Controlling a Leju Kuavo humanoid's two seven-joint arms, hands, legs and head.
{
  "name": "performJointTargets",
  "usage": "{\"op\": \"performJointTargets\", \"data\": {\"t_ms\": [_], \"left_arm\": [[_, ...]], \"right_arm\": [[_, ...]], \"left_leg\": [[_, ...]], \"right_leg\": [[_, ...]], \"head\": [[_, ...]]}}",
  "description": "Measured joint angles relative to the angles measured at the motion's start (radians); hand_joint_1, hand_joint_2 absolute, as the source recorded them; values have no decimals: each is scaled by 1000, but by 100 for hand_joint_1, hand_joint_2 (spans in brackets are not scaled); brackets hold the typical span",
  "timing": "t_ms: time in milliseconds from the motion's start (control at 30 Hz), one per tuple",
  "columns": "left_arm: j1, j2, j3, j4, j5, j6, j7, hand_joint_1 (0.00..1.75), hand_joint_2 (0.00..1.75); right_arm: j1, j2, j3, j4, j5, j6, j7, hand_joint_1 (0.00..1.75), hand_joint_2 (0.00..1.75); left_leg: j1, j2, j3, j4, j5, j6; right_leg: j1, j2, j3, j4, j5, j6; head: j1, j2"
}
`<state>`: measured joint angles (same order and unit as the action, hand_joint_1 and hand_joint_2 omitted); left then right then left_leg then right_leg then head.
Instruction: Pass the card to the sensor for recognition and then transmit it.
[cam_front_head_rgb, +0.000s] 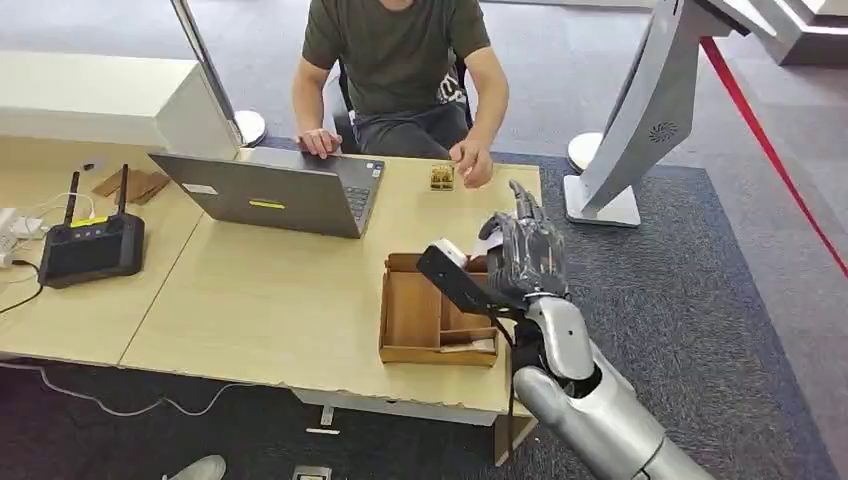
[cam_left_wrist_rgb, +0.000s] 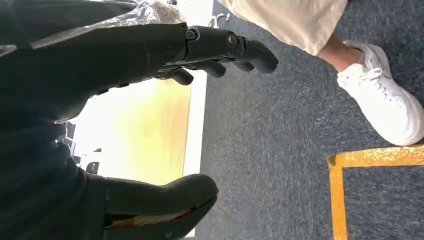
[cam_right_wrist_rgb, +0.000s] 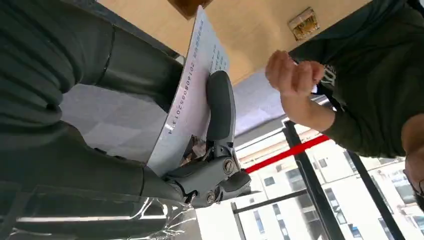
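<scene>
Head view: we count one right hand raised over the desk's right edge, gripping one card, lifted presumably for presenting; one cardboard tray beneath; one small sensor block at the far edge, beside one person's hand; one laptop. Left wrist view: one left hand, fingers spread, holding nothing. Right wrist view: the card pinned flat under the thumb, printed face outward.

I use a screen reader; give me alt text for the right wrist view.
The right robot hand pinches a white printed card above a wooden table. A person's hand hovers beyond the card.
</scene>
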<state>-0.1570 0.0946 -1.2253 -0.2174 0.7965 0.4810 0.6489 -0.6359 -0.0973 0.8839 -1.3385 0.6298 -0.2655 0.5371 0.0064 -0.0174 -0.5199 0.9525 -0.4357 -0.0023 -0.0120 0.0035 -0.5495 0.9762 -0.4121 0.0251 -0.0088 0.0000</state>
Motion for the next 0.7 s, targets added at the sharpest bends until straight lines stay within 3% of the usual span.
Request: {"op": "performJointTargets", "data": {"t_ms": [667,700], "left_arm": [[-14,-3,-16,0,-25,-18,19,0,175],[-14,-3,-16,0,-28,-18,19,0,175]], "right_arm": [[-40,43,40,141,-27,-55,-27,175,175],[-41,45,42,145,-33,-60,-33,168,175]], "left_leg": [[0,0,0,0,0,0],[0,0,0,0,0,0]], "right_leg": [[0,0,0,0,0,0],[0,0,0,0,0,0]], "head": [[0,0],[0,0]]}}
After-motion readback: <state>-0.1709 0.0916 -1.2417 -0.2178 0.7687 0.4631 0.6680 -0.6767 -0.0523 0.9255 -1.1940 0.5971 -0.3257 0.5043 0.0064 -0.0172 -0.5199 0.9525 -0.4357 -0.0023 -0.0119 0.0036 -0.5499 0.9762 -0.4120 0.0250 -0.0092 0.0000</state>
